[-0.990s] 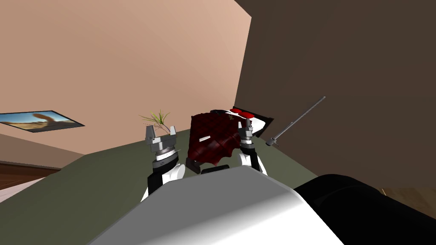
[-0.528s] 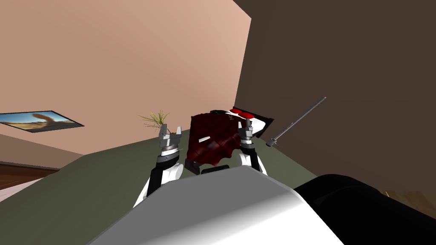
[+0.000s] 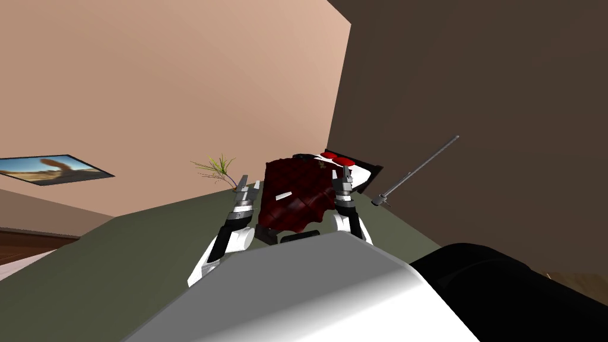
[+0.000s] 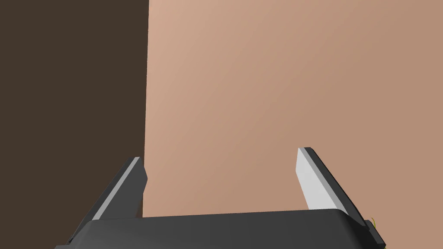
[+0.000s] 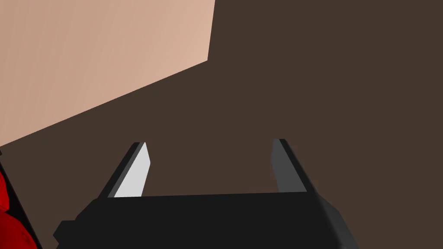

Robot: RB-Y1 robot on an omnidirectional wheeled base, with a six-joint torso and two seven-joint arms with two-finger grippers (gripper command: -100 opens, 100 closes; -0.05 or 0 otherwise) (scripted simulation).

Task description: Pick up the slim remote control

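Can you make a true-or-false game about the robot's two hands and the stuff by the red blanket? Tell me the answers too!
1. The left gripper is open. True.
2. The right gripper is holding the slim white remote. False: its fingers stand apart with nothing between them, and the remote is lying down, not held.
3. The remote lies on the dark red quilted blanket. True.
4. The green plant is on the robot's right side of the blanket. False: it is on the left side, just past the left gripper.
5. A thin grey rod slants up on the robot's right, past the right gripper. True.
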